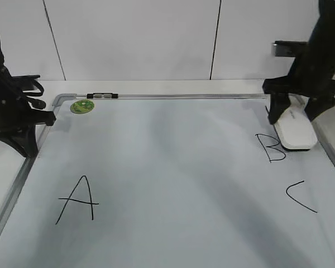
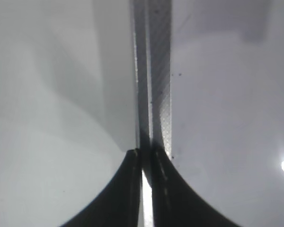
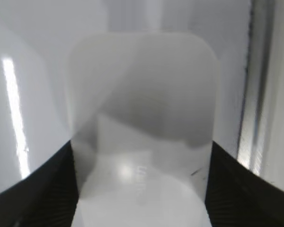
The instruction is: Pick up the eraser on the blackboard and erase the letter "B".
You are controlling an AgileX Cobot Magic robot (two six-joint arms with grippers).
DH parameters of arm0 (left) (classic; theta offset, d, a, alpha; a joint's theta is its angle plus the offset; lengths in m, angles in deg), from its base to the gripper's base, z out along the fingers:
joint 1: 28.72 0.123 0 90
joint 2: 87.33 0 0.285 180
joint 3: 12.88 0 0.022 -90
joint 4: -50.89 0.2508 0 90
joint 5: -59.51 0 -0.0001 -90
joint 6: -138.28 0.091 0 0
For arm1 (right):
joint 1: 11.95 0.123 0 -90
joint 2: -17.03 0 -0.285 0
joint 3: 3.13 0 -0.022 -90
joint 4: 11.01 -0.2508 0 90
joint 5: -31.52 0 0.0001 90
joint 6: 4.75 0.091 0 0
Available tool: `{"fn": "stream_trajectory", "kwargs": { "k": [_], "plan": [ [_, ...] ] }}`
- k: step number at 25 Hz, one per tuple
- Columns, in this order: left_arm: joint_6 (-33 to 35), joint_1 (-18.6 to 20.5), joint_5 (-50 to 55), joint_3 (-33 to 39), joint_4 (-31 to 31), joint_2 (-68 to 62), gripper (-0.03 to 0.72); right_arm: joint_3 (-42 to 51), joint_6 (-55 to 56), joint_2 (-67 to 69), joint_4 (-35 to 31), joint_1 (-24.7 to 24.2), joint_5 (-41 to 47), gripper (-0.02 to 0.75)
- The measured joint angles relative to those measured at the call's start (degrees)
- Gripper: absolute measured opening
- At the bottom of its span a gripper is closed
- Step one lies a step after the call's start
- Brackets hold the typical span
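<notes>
The white eraser [image 1: 295, 131] lies on the blackboard [image 1: 173, 162] near its right edge, its front end touching the top of the black letter "B" [image 1: 269, 148]. My right gripper [image 1: 292, 117] straddles the eraser, one finger against each long side. In the right wrist view the eraser [image 3: 142, 109] fills the space between the fingers of the right gripper [image 3: 142, 189]. My left gripper [image 1: 29, 149] is shut and empty at the board's left frame; in the left wrist view its tips [image 2: 144, 156] sit over the metal frame strip [image 2: 154, 71].
A black "A" [image 1: 76, 201] is at the front left of the board and a black "C" [image 1: 300, 196] at the front right. A round green magnet [image 1: 82, 106] sits at the back left corner. The silver frame [image 1: 330, 151] runs just right of the eraser.
</notes>
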State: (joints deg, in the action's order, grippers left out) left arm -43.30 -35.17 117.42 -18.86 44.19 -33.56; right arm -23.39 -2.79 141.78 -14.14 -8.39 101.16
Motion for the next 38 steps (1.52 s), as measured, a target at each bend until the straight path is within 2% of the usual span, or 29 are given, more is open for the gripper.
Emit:
{"fn": "stream_trajectory", "kwargs": {
  "k": [4, 11, 27, 30, 34, 38],
  "plan": [
    [0.0, 0.0, 0.1, 0.0, 0.0, 0.0, 0.023, -2.6, 0.2, 4.2, 0.5, 1.7, 0.0, 0.538],
    [0.0, 0.0, 0.1, 0.0, 0.0, 0.0, 0.023, -2.9, 0.3, 5.1, 3.5, 1.7, 0.2, 0.538],
    [0.0, 0.0, 0.2, 0.0, 0.0, 0.0, 0.024, -4.1, 0.2, 9.2, 2.1, 1.9, 1.5, 0.537],
    [0.0, 0.0, 0.3, 0.0, 0.1, 0.0, 0.024, -4.4, 0.3, 9.7, 3.1, 3.4, 2.1, 0.537],
    [0.0, 0.0, 0.4, 0.0, 0.3, 0.0, 0.025, -5.1, 0.3, 10.1, 3.7, 8.4, 1.9, 0.537],
    [0.0, 0.0, 0.4, 0.0, 0.3, 0.0, 0.025, -5.1, 0.3, 10.3, 1.5, 13.4, 1.2, 0.537]
  ]
}}
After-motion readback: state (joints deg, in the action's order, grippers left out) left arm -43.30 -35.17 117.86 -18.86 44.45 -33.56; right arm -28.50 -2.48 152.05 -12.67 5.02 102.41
